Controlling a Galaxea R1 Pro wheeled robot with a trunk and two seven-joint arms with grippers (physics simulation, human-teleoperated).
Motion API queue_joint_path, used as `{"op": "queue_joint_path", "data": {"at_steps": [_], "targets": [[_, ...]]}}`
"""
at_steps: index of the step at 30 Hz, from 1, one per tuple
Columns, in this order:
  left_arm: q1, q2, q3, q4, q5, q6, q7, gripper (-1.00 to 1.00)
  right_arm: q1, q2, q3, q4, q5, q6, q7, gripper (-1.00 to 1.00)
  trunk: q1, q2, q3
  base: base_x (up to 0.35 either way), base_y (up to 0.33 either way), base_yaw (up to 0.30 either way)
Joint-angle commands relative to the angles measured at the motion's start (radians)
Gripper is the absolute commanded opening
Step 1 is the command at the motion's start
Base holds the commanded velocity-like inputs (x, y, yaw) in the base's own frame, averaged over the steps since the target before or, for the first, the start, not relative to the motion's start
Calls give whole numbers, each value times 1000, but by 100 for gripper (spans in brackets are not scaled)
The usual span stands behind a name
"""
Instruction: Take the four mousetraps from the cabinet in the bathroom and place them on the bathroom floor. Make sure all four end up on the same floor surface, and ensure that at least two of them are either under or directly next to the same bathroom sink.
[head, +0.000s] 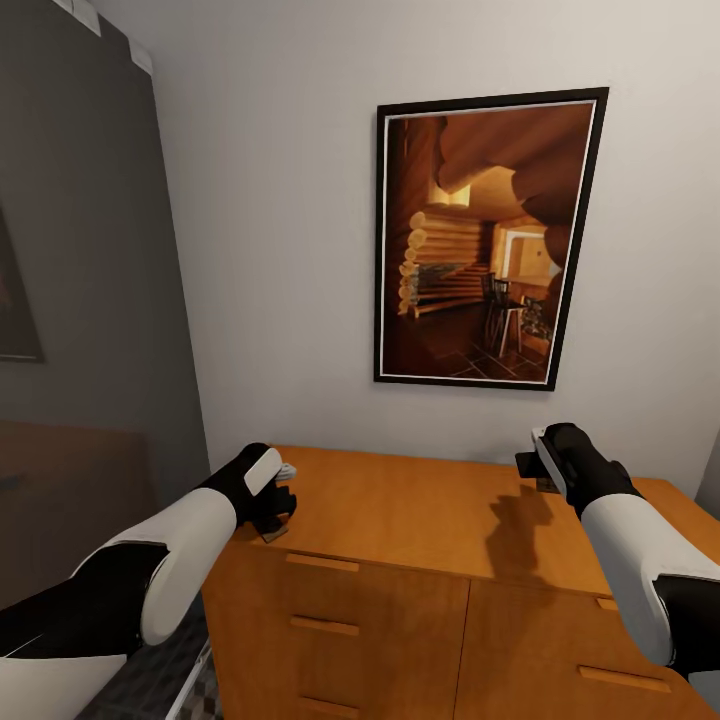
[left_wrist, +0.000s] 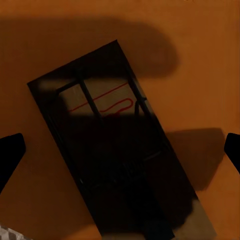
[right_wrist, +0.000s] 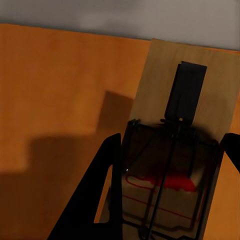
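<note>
At the far left of the head view a grey wall carries a dark frame (head: 18, 300) that the picture's edge cuts off. The left gripper (head: 278, 505) hangs over the near left corner of the orange-brown cabinet (head: 400, 520); the wrist hides most of its fingers here. A small brown edge peeks out beneath it, too little to name from this view. In the left wrist view a mousetrap (left_wrist: 120, 145) lies flat and slanted on the cabinet top, almost wholly in shadow, so only its wire bar and a red line read clearly. The two dark fingertips (left_wrist: 10, 155) sit wide apart at opposite edges of that view, clear of the board: the gripper is spread.

On the wall behind hangs a framed picture of a log cabin interior (head: 487, 240). Below, drawer handles (head: 322, 563) run across the cabinet front.

The right gripper (head: 538, 465) hovers at the cabinet's back edge by the wall. In its wrist view a second mousetrap (right_wrist: 182, 150) lies between spread fingers (right_wrist: 95, 200); whether they touch it cannot be told. The trap's lower end is cut off.
</note>
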Motion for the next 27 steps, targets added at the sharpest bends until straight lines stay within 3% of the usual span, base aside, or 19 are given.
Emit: {"op": "queue_joint_path", "data": {"at_steps": [1, 7, 8, 27], "targets": [[0, 0, -1, -2, 9, 2, 9, 100, -1, 1, -3, -1, 4, 4, 3, -100, 0, -1, -1, 0, 0, 0], [0, 1, -1, -2, 10, 3, 8, 100, -1, 1, -3, -1, 4, 4, 3, -100, 0, -1, -1, 0, 0, 0], [0, 1, -1, -2, 10, 3, 8, -100, -1, 1, -3, -1, 4, 4, 3, -100, 0, -1, -1, 0, 0, 0], [0, 1, -2, 1, 11, 3, 5, -100, -1, 1, -3, -1, 2, 4, 3, -100, 0, -1, -1, 0, 0, 0]]}}
